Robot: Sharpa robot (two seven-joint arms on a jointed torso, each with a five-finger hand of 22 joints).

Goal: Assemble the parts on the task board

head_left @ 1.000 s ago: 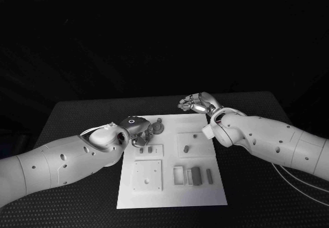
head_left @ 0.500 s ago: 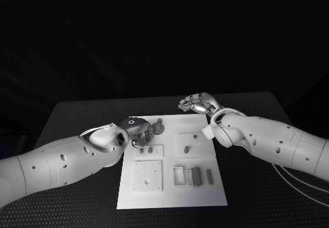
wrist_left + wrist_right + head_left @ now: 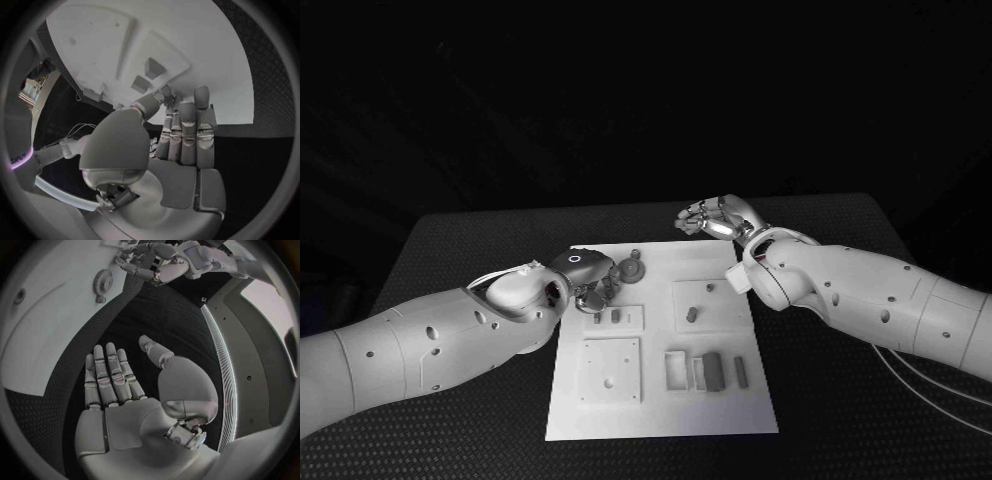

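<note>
The flat white rectangular task board (image 3: 668, 345) lies in the middle of the black table (image 3: 459, 240), its long axis running from 12 to 6 o'clock in the head view. Small grey parts sit on it: a round toothed gear-like piece (image 3: 632, 268) near the far left corner, short pegs (image 3: 616, 316) in the left sub-plate, and upright blocks (image 3: 713, 368) toward the near right.

The left hand (image 3: 589, 280) hangs over the board's far left edge. Its fingers are curled loosely downward, their tips close to the gear-like piece, which lies just at 2 o'clock from the hand; whether anything is pinched cannot be told. In the left wrist view the fingers (image 3: 187, 130) are extended side by side toward the board with nothing visible between them.

The right hand (image 3: 715, 220) hovers beyond the board's far right corner, over bare table, fingers apart and holding nothing; the right wrist view shows its palm (image 3: 125, 405) flat and open.

The left hand looks much the nearer to the gear and pegs, so the coming grasp likely falls to it.
</note>
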